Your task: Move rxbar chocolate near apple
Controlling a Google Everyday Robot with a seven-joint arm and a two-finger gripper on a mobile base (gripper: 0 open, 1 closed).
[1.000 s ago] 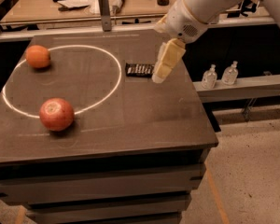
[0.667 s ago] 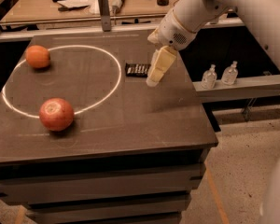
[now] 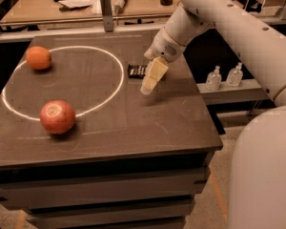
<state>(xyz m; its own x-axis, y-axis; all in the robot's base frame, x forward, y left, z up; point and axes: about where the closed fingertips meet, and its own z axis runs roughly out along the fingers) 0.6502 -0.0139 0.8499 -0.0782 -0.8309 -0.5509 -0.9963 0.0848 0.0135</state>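
Leftward and lower now, the end effector [image 3: 148, 87] hangs at the rxbar chocolate [image 3: 135, 71] on the surface [image 3: 133, 128]; whether it is spread cannot be told. The apple [image 3: 57, 117] lies well apart.

It looked like a lab: a cluttered workbench [image 3: 38, 8] lay beyond the gripper [image 3: 150, 80], which hung over a dark table [image 3: 133, 123] marked with a white circle [image 3: 122, 73]. Bottles [image 3: 213, 78] stood to its right.
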